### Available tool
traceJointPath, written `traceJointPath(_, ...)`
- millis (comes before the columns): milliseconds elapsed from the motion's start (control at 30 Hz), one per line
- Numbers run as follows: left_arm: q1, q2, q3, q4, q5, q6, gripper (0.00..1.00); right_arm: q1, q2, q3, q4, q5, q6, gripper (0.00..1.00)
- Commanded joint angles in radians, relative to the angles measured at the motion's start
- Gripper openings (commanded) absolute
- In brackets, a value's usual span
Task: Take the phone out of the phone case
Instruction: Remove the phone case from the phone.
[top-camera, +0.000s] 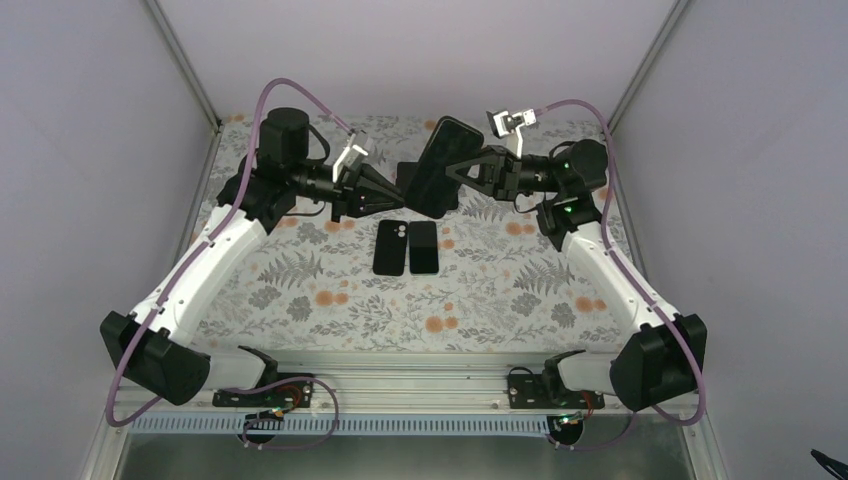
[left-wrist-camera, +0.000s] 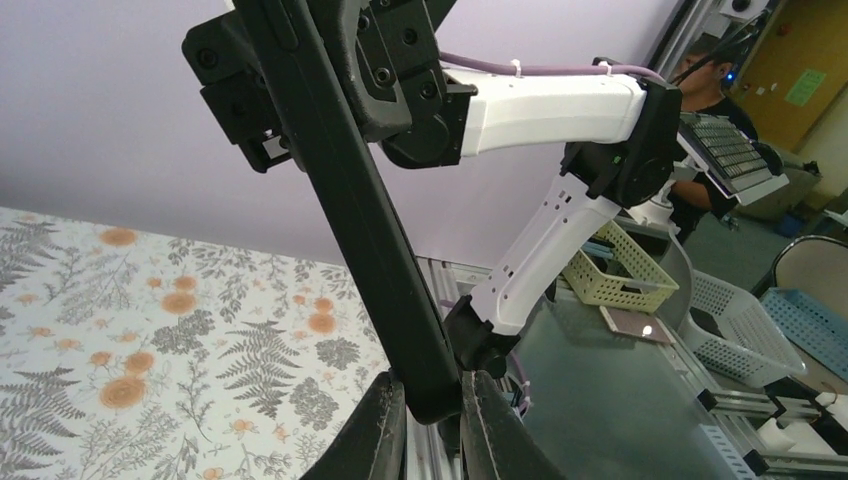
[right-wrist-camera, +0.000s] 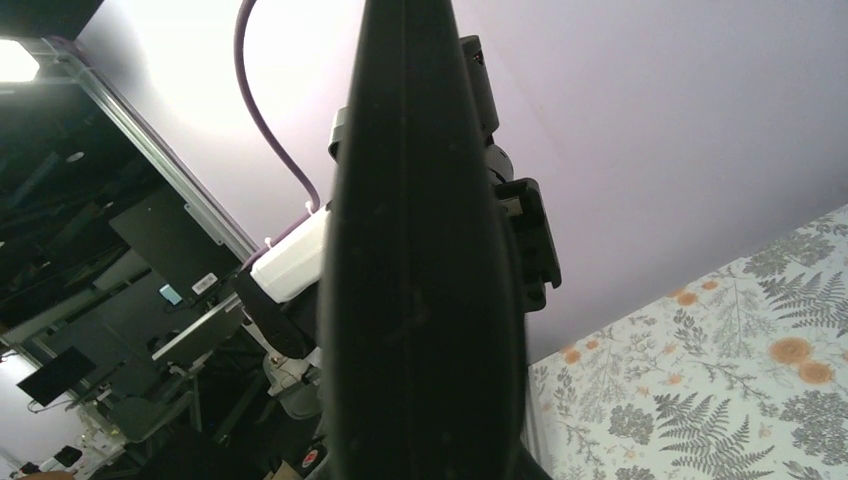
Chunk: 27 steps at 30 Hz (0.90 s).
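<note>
A raised cased phone (top-camera: 443, 150) is pinched by both the right gripper (top-camera: 463, 170) and the left gripper (left-wrist-camera: 432, 415); the 2 should part slowly, left peeling only the case lip.

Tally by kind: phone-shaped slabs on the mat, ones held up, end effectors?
Slabs lying flat: at least 3 (left slab, right slab, at least 1 partly hidden behind the held phone)
Cased phone held up: 1
End effectors: 2 (left end effector, right end effector)
Total: at least 6

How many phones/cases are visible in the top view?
At least 4. Cased phone held up between left gripper and right gripper; left slab and right slab lie flat side by side on the table. At least 1 other is partly hidden behind the held phone.
</note>
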<state>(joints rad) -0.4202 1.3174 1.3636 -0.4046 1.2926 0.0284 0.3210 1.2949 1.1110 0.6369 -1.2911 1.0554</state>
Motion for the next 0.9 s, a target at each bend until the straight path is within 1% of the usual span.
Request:
traceJointPath(0, 0.005, 0.006, 0.036, -0.004, -0.075, 0.127, 0.02, 0.038, -0.047, -0.020, 0.244, -0.029, 0.237, 0.04)
traceJointPath(67, 0.004, 0.005, 0.042, -0.014, -0.093, 0.157, 0.02, 0.044, -0.045, -0.029, 0.309, -0.022, 0.322, 0.04)
traceJointPath(233, 0.005, 0.003, 0.063, -0.032, -0.136, 0.221, 0.02, 0.061, -0.042, -0.034, 0.414, -0.004, 0.416, 0.04)
traceJointPath(500, 0.003, 0.015, 0.079, -0.035, -0.188, 0.270, 0.02, 0.109, -0.042, -0.033, 0.518, -0.003, 0.505, 0.03)
traceJointPath(567, 0.003, 0.020, 0.083, -0.029, -0.208, 0.262, 0.02, 0.122, -0.039, -0.025, 0.534, -0.006, 0.511, 0.03)
traceJointPath(667, 0.003, 0.020, 0.085, -0.030, -0.195, 0.247, 0.03, 0.125, -0.036, -0.019, 0.524, -0.007, 0.495, 0.03)
traceJointPath(700, 0.004, 0.014, 0.081, -0.028, -0.190, 0.239, 0.06, 0.121, -0.034, -0.012, 0.512, -0.006, 0.481, 0.03)
traceJointPath(733, 0.005, 0.005, 0.075, -0.029, -0.186, 0.233, 0.12, 0.112, -0.034, -0.002, 0.488, -0.009, 0.456, 0.03)
traceJointPath(800, 0.011, -0.022, 0.060, -0.030, -0.188, 0.206, 0.27, 0.089, -0.035, 0.023, 0.427, -0.010, 0.401, 0.03)
traceJointPath(867, 0.019, -0.054, 0.041, -0.038, -0.164, 0.175, 0.50, 0.058, -0.037, 0.041, 0.361, -0.009, 0.348, 0.03)
